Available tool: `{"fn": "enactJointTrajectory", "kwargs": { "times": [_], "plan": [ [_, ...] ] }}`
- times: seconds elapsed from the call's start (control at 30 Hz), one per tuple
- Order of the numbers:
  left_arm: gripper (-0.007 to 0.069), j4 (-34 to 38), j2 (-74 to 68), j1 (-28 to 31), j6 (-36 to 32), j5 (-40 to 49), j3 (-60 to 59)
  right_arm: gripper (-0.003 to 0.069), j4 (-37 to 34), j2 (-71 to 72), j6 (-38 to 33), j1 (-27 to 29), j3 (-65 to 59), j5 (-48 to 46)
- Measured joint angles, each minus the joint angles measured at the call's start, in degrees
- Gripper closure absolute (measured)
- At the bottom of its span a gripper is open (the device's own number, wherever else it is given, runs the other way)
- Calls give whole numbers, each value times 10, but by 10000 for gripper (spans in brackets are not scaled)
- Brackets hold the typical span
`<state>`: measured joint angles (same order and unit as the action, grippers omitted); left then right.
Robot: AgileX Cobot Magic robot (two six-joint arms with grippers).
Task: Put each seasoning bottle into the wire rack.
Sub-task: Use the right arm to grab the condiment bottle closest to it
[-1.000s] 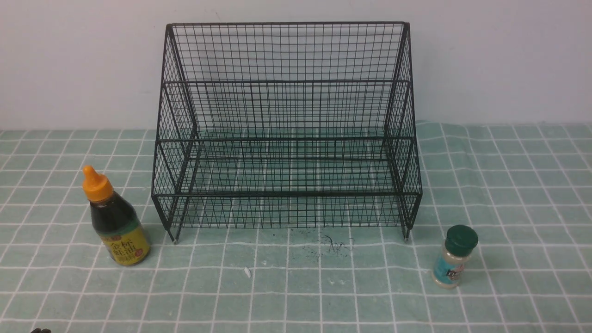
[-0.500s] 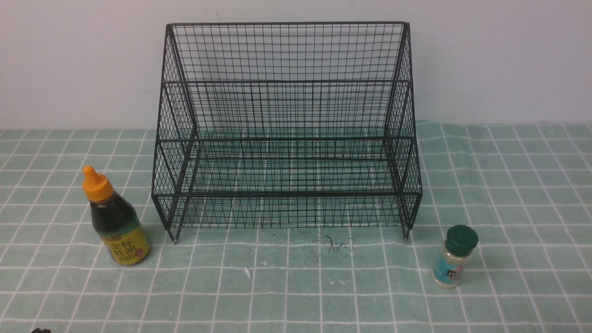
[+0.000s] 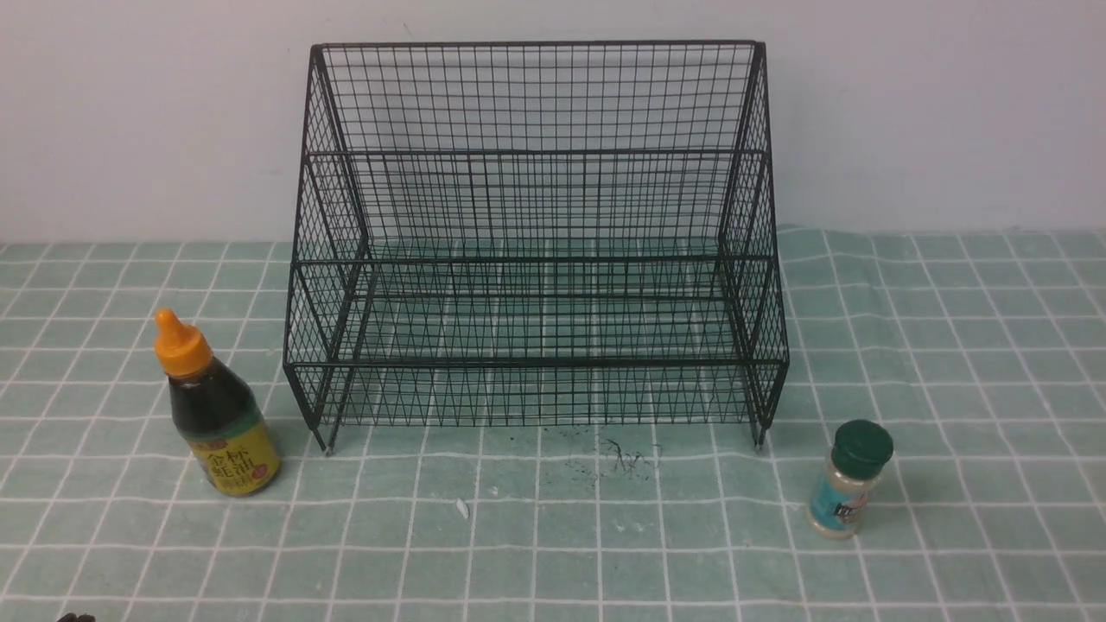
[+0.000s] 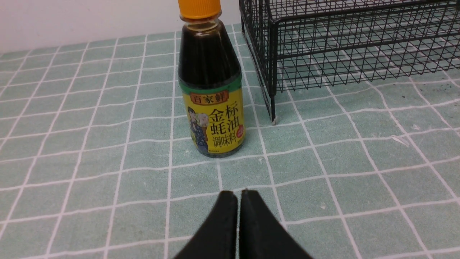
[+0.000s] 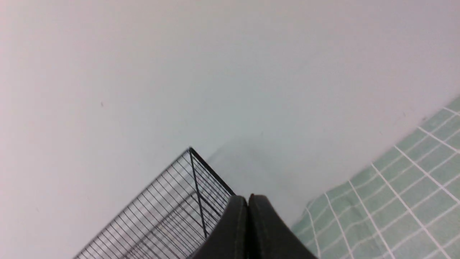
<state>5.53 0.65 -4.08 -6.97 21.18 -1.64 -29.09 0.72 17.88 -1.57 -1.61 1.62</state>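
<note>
Rack edges: wire rack [image 3: 536,242] is standing at the far middle against the wall [image 3: 130,112], its stepped front opening toward the near side.
Open room: a bare strip of tablecloth [image 3: 950,345] is running along the rack's near legs, between the two bottles.
Dark-sauce bottle: dark-sauce bottle [image 3: 220,415] is standing upright just left of the near-left leg, outside the rack.
Shaker: shaker [image 3: 847,479] is standing upright near-right of the near-right leg, also outside.
Left gripper: left gripper [image 4: 238,196] is pointing at the sauce bottle, jaws pressing together, empty.
Right gripper: right gripper [image 5: 248,201] is aiming up at the wall and a top rack corner, jaws together, empty.
Views: only the front view is showing the shaker; the left wrist view alone is making the sauce label readable.
Surface: green white-gridded cloth is lying slightly rumpled, with dark specks [image 3: 618,458] sitting by the rack's front.
</note>
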Motion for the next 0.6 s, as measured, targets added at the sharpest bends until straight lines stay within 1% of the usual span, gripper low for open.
{"fn": "enactJointTrajectory", "kwargs": {
  "times": [0.17, 0.2, 0.27, 0.3, 0.33, 0.37, 0.43, 0.47, 0.5, 0.53, 0.6],
  "plan": [
    [631, 0, 0, 0, 0, 0, 0, 671, -21, 0, -2, 0, 0, 50],
    [631, 0, 0, 0, 0, 0, 0, 671, -21, 0, -2, 0, 1, 50],
    [631, 0, 0, 0, 0, 1, 0, 671, -15, 0, -2, -3, 22, 20],
    [631, 0, 0, 0, 0, 1, 0, 671, 9, -1, -11, -8, 67, -33],
    [631, 0, 0, 0, 0, 1, 0, 671, 22, -4, -20, -11, 96, -56],
    [631, 0, 0, 0, 0, 1, 0, 671, 57, -22, -37, -16, 152, -114],
    [631, 0, 0, 0, 0, 1, 0, 671, 85, -64, -52, -18, 217, -196],
    [631, 0, 0, 0, 0, 1, 0, 671, 91, -70, -56, -18, 232, -205],
    [631, 0, 0, 0, 0, 1, 0, 671, 106, -122, -77, -19, 291, -284],
    [631, 0, 0, 0, 0, 1, 0, 671, 111, -151, -88, -19, 311, -323],
    [631, 0, 0, 0, 0, 1, 0, 671, 121, -229, -132, -19, 376, -427]
  ]
}}
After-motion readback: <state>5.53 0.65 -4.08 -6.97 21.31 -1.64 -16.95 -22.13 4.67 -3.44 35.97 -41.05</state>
